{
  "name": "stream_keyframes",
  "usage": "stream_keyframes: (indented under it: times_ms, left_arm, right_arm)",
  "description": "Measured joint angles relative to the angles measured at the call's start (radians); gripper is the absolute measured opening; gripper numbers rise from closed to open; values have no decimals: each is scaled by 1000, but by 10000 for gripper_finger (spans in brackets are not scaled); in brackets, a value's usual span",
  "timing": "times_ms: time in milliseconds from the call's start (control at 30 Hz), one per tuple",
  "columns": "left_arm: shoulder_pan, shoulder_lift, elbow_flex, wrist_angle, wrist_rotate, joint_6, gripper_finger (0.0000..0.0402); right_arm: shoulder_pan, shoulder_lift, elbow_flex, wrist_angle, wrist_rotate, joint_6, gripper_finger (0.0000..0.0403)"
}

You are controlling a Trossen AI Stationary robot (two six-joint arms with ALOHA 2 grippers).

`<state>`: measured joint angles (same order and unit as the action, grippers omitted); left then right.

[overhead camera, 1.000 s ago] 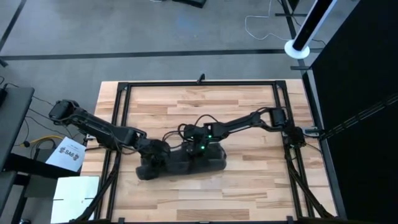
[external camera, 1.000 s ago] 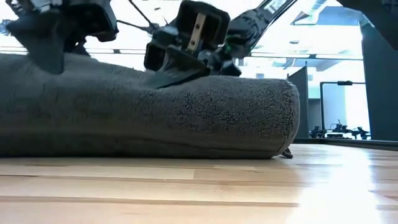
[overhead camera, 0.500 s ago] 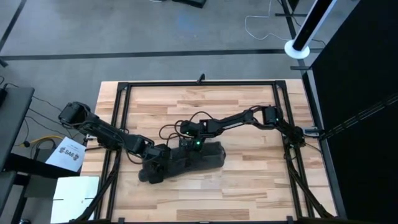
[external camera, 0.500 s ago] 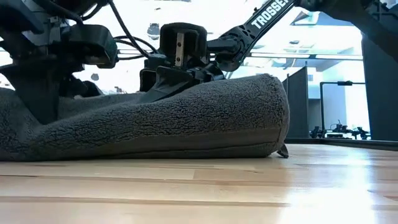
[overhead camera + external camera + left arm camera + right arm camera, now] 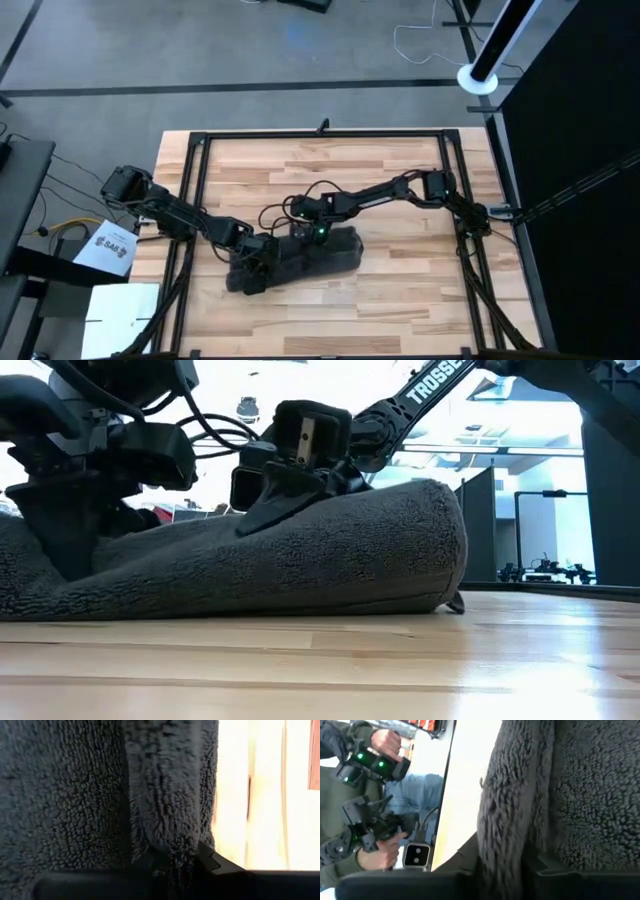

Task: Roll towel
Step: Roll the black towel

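Since a second ago the towel (image 5: 295,258) has slumped from an even log into a wedge, its left end pulled low and its right end staying plump. It lies near the middle of the pale plank tabletop (image 5: 400,300), a thick, nubby charcoal roll with a rounded end. The left gripper (image 5: 252,272) has its jaws pinched shut on a fold of the towel's pile. The right gripper (image 5: 308,230) sits on the roll's top with a ridge of terry between its jaws.
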<state>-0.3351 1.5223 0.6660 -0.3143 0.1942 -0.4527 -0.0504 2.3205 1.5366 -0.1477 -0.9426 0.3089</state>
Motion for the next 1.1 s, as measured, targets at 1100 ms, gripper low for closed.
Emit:
stream_keyframes:
  times_ms: [1100]
  left_arm:
    - [172, 4, -4, 275, 347, -84, 18]
  right_arm:
    - [327, -438, -1, -502, 783, -610, 86]
